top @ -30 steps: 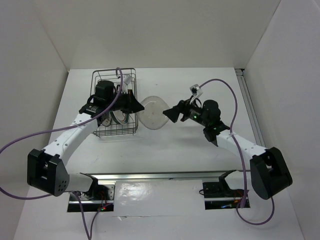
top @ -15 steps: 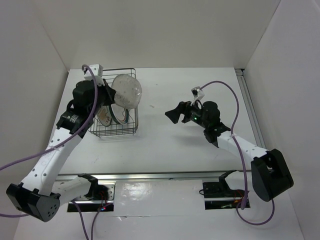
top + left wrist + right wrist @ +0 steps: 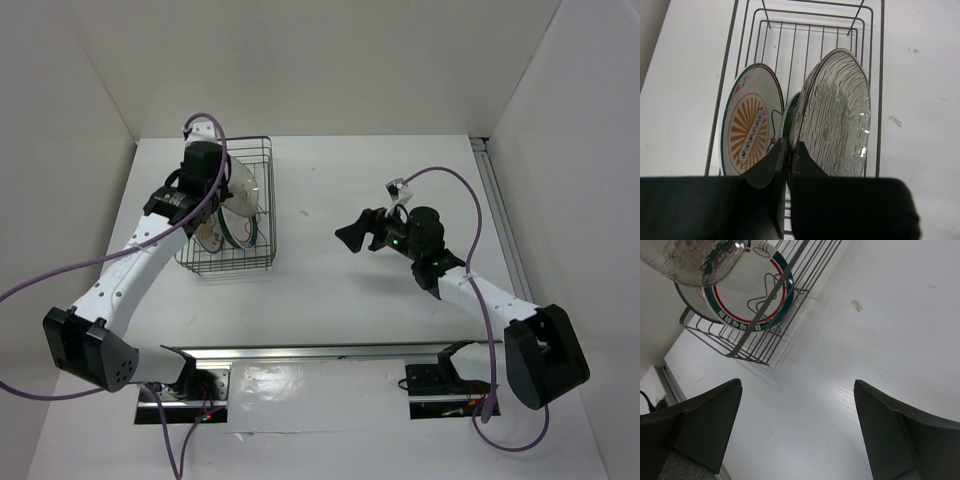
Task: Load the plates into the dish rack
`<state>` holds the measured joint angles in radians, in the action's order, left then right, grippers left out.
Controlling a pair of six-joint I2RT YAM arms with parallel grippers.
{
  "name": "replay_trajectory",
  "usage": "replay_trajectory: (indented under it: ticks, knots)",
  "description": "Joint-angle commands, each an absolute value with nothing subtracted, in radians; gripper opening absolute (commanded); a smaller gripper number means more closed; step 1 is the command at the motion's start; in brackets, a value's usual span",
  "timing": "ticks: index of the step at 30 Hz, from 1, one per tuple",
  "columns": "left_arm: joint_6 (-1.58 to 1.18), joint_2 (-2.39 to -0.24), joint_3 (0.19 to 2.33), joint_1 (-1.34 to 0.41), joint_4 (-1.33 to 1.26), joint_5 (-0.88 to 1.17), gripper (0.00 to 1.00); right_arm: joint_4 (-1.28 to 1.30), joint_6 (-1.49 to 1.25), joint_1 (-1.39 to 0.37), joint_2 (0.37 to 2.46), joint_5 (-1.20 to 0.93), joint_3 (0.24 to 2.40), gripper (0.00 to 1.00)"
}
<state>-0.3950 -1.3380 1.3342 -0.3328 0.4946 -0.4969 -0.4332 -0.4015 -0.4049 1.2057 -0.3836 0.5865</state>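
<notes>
The dish rack [image 3: 232, 262] stands at the table's back left. My left gripper [image 3: 225, 192] hangs over it, shut on the rim of the clear plate [image 3: 247, 187], which stands on edge along the rack's right side. In the left wrist view the clear plate [image 3: 836, 115] fills the right of the dish rack [image 3: 880, 75]. The white sunburst plate [image 3: 749, 129] stands at the left, with the dark teal plate's edge [image 3: 789, 111] between them. My right gripper [image 3: 352, 232] is open and holds nothing, right of the rack. The right wrist view shows the teal-rimmed plate [image 3: 747, 290] behind the wires.
A small scrap [image 3: 856, 305] lies on the white table between the rack and my right gripper [image 3: 797, 425]. White walls close in the left, back and right. A metal rail [image 3: 300, 352] runs along the near edge by the arm bases.
The left arm carried the clear plate from beside the right gripper over to the rack and brought it down among the other plates. The right gripper opened wide and drew back slightly.
</notes>
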Motion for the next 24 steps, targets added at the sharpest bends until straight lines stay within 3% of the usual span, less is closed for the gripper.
replay_trajectory:
  ticks: [1, 15, 24]
  knots:
    - [-0.391, -1.365, 1.416, -0.365, 0.523, -0.597, 0.00, -0.446, -0.374, -0.382, 1.173, -0.413, 0.569, 1.00]
    - [-0.279, -1.511, 1.565, -0.454, 0.577, -0.825, 0.00, -0.475, -0.383, -0.345, 1.184, -0.454, 0.560, 1.00]
    - [-0.258, -1.552, 1.528, -0.502, 0.577, -0.893, 0.00, -0.485, -0.393, -0.336, 1.184, -0.472, 0.551, 1.00]
